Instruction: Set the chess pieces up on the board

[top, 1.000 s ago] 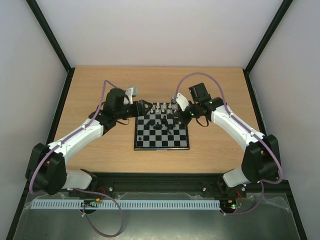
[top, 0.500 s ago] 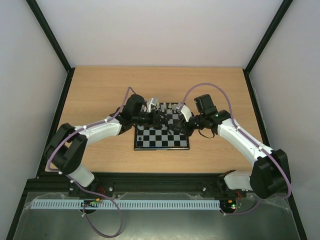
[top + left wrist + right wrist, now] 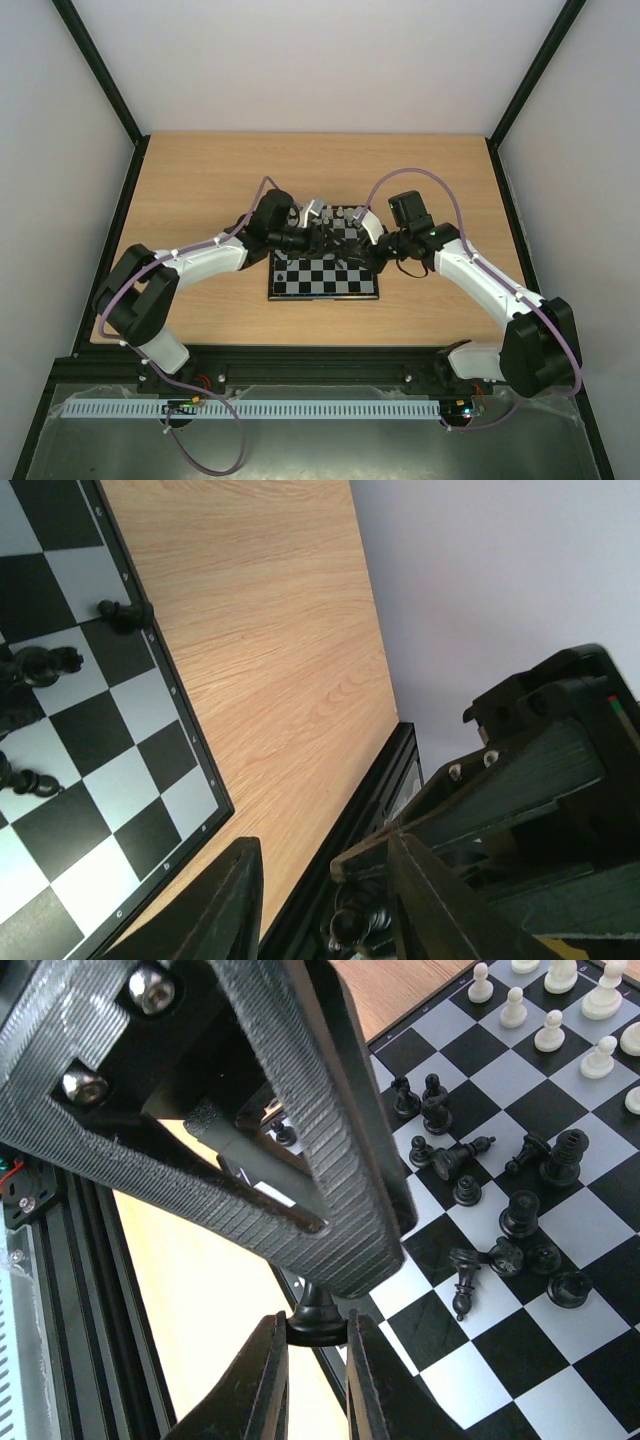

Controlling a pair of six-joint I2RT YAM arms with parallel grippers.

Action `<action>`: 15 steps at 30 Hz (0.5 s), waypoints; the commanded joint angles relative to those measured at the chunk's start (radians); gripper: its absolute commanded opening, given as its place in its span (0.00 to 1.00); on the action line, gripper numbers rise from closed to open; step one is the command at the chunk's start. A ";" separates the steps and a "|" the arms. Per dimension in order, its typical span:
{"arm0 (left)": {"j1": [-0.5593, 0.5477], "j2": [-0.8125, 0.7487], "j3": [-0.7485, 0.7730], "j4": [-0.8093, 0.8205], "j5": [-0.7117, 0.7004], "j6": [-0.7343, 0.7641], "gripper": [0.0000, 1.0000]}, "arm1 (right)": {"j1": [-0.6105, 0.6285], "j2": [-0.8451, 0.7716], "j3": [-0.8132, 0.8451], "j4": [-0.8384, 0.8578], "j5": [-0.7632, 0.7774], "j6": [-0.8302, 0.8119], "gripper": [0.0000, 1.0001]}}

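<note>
Right hand (image 3: 316, 1332) clenched on a black piece (image 3: 318, 1314) at the edge of the board (image 3: 320, 283) — the left hand (image 3: 322, 852), fingers spread, looms directly before it. Toppled black pieces (image 3: 463, 1155) clutter mid-board; white pieces (image 3: 548, 1032) stand along its far rows — wooden counter (image 3: 200, 190) all around.

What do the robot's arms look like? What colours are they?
The left arm and the right arm are both made of white tubes joined by chunky black joints. A purple cable loops along each one. The left gripper and right gripper each have two dark fingers.
</note>
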 commanded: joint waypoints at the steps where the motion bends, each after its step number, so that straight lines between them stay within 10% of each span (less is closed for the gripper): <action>1: -0.003 -0.029 0.028 -0.092 0.049 0.044 0.37 | 0.005 -0.015 -0.018 0.009 0.000 0.006 0.12; 15: -0.004 -0.029 0.027 -0.080 0.098 0.046 0.13 | 0.005 -0.005 -0.023 0.010 0.006 0.003 0.13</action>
